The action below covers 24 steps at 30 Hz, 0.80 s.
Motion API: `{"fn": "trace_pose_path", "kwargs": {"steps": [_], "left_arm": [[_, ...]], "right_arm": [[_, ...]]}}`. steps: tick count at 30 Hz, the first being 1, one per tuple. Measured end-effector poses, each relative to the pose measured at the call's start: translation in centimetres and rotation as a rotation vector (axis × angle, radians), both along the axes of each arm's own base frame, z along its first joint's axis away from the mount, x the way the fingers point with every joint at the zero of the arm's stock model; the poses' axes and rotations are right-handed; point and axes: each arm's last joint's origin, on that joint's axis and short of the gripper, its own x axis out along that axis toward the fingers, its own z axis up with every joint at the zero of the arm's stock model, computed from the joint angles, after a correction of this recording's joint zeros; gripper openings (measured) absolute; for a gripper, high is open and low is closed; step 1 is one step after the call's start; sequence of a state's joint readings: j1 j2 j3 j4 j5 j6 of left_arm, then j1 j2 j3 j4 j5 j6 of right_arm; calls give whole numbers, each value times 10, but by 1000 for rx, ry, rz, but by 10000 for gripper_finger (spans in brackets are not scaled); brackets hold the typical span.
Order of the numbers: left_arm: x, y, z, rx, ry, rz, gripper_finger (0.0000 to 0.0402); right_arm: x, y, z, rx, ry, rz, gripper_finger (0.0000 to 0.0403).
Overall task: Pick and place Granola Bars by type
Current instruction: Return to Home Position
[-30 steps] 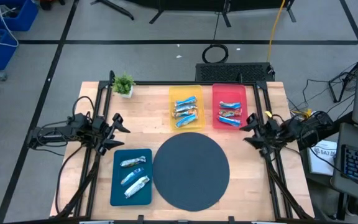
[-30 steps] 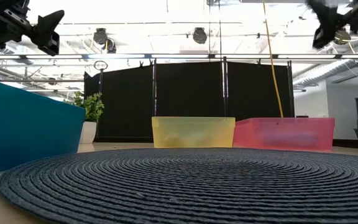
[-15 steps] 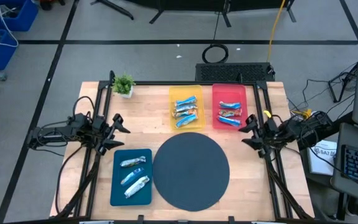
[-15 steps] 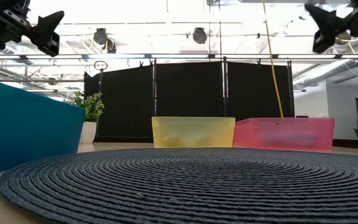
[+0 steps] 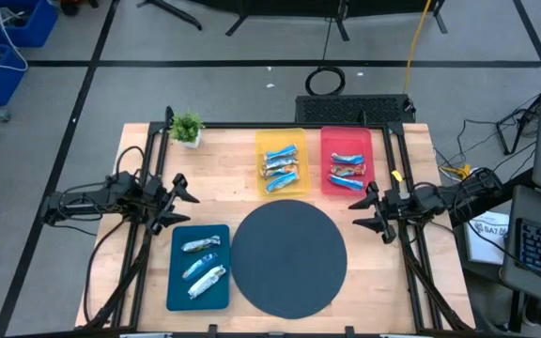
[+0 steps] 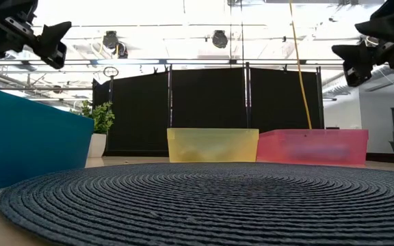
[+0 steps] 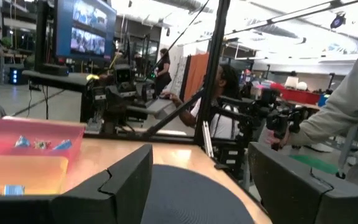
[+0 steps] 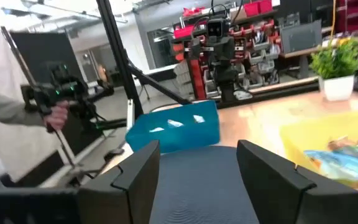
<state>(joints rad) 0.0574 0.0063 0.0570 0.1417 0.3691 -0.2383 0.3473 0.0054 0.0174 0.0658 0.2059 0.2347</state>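
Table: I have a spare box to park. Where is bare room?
The mat is bare. So is the wood between plant and yellow tray, and right of the mat. Crowded: yellow tray, red tray and teal tray hold bars; left gripper and right gripper hang open beside the mat.

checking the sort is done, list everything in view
light wooden table: one, under everything
dark round woven mat: one, near middle
flat yellow plastic tray: one, far side
flat red plastic tray: one, right of yellow
flat teal plastic tray: one, left of mat
blue-orange foil granola bars: four, in yellow tray
blue-red foil granola bars: three, in red tray
silvery foil granola bars: three, in teal tray
green potted plant: one, far left corner
people: several, beyond table
left end effector: open, over left side
right end effector: open, near red tray
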Motion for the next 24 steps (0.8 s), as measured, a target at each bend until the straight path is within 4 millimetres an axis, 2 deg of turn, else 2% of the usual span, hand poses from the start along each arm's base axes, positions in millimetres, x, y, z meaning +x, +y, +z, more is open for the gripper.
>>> {"fn": "trace_pose_path", "kwargs": {"steps": [10,18,24], "left_arm": [[2,1,-7,32,16,27,269],[3,5,-9,109,13,184,269],[4,10,-16,113,92,354,269]], "right_arm": [[1,1,-3,50,40,29,207],[1,1,-2,52,27,29,208],[1,1,0,58,8,27,206]]}}
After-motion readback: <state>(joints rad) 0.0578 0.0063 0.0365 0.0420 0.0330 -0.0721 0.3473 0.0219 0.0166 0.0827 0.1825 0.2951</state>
